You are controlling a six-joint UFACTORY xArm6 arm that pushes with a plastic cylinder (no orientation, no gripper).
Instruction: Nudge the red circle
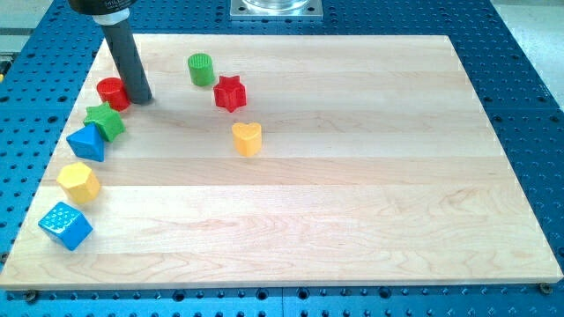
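Item: pale wooden board (352, 202) on a blue perforated table (520, 79), holding eight small blocks; my tip (141, 98), the bare end of a dark rod with nothing to clasp, rests touching the right side of the red circle (111, 92) near the view's upper left. Left column, top to bottom: green star (106, 120), blue triangle (87, 142), yellow hexagon (78, 181), blue cube (65, 225). Centre-left group, well apart: green cylinder (201, 69), red star (229, 93), yellow heart (247, 138).
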